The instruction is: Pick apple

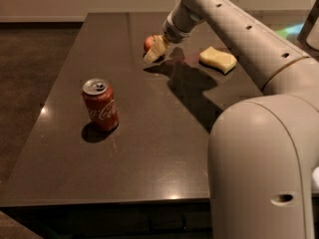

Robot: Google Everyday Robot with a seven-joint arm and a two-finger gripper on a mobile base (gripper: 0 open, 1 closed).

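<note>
Just beside apple [148,42], fingers [154,51]; Coca-Cola can [101,106] apart

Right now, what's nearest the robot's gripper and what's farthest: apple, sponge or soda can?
The gripper is over the table's far side.
1. Apple, just beside it, partly hidden.
2. Sponge, off to the right.
3. Soda can, toward the front left.

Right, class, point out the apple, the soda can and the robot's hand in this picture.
apple [148,43]: camera view, on its visible red left side.
soda can [101,108]: camera view, middle of its red side.
hand [153,53]: camera view, its pale tip, just right of the apple.
</note>
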